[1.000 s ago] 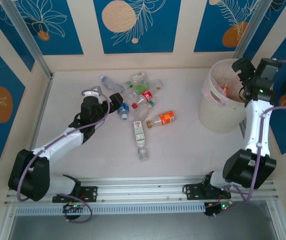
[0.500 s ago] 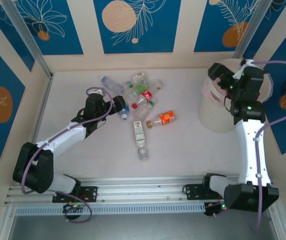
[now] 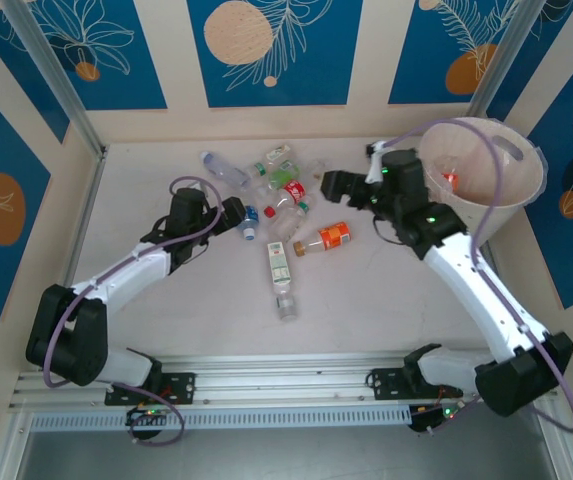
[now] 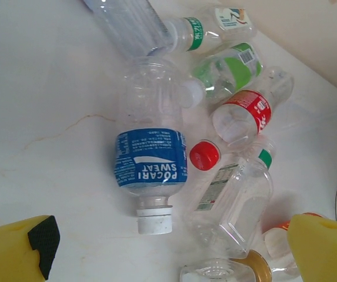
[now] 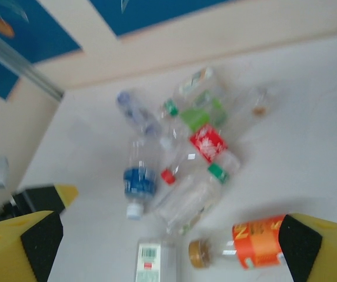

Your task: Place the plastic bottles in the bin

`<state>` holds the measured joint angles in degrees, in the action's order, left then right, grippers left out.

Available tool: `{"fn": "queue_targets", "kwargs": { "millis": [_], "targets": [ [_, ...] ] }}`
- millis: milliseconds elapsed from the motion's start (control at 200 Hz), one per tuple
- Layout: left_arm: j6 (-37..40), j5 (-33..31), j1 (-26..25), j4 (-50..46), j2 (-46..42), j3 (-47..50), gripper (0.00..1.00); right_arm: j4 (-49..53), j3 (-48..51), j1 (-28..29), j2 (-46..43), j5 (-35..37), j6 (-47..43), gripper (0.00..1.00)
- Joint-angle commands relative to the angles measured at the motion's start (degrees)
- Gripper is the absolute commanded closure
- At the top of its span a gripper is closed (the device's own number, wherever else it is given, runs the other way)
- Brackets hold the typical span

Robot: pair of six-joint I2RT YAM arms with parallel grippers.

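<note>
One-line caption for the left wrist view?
Open left gripper facing the blue-labelled bottle, other plastic bottles scattered beyond it on the white table.

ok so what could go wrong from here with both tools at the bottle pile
1. The blue-labelled clear plastic bottle sits crowded in the pile of plastic bottles, so the open left tool might pinch two or knock some away.
2. The right tool hangs open by the same pile; the two could collide.

Blue-label bottle [image 4: 150,158], red-label bottle [image 4: 247,111], orange-label bottle [image 3: 334,236]; pale pink bin [image 3: 511,180].
</note>
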<state>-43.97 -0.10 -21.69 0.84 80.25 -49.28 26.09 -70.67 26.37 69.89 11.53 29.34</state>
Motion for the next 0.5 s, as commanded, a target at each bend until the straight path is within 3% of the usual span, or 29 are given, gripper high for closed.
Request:
{"fn": "queue_targets", "kwargs": {
  "millis": [0,150,495],
  "targets": [
    [-1.5,0.2,1.5,-1.8,0.5,-1.9,0.0,0.2,2.1,6.0,4.4,4.1,5.4,0.04],
    [-2.4,2.3,2.7,-1.9,1.1,-1.9,0.0,-0.8,1.4,12.1,13.0,2.9,7.5,0.04],
    [-3.8,4.0,4.0,0.3,1.2,-0.1,0.0,9.5,-8.8,18.3,31.8,4.5,5.7,0.09]
  ]
}}
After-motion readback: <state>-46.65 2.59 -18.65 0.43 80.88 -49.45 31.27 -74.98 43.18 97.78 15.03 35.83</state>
